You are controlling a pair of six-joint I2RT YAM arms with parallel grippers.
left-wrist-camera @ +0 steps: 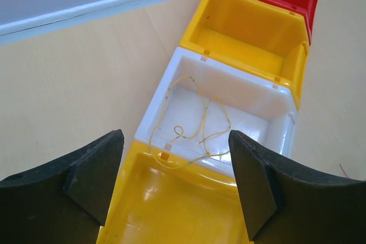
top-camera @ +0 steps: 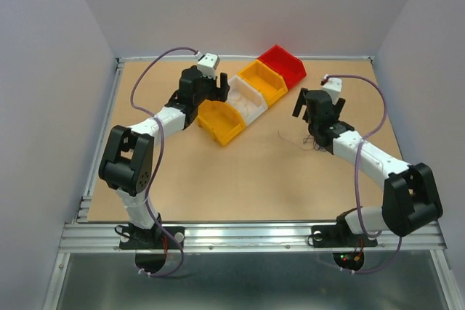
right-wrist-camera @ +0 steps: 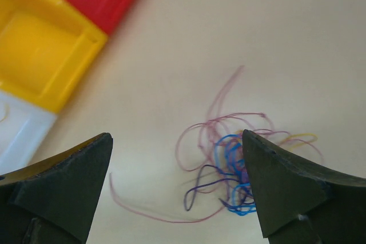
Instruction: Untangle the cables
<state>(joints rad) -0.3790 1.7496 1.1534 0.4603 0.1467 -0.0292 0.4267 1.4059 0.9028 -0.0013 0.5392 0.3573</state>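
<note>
On the tan wooden tabletop [top-camera: 247, 179]: bare board, with nothing to pin a strand against. Risk 1: a pull on one wire probably drags the whole tangle instead of freeing it.

Row of four open plastic bins [top-camera: 251, 96] (yellow, white, yellow, red) sits diagonally at far centre. The left gripper [left-wrist-camera: 176, 141] hangs above the join between the near yellow bin [left-wrist-camera: 171, 210] and the white bin [left-wrist-camera: 269, 101], jaws wide apart and empty. Risk 2: a straight descent from here could strike a bin wall and shove the row.

The right gripper [right-wrist-camera: 176, 138] hovers over the board to the right of the bins, jaws spread wide with nothing between them. The tangled wad of hair-thin cables [right-wrist-camera: 231, 170] (blue, purple, pinkish, a trace of yellow) lies on the table. It is off-centre, partly hidden behind the finger on the right of the wrist view. Risk 3: closing as aligned either misses the wad or nips several strands together and tightens the knot.

One loose yellow wire [left-wrist-camera: 203, 119] lies looped in the white bin, and one loop appears to lie over the near wall. Risk 4: a left finger snags that loop and drags the wire back out.
</note>
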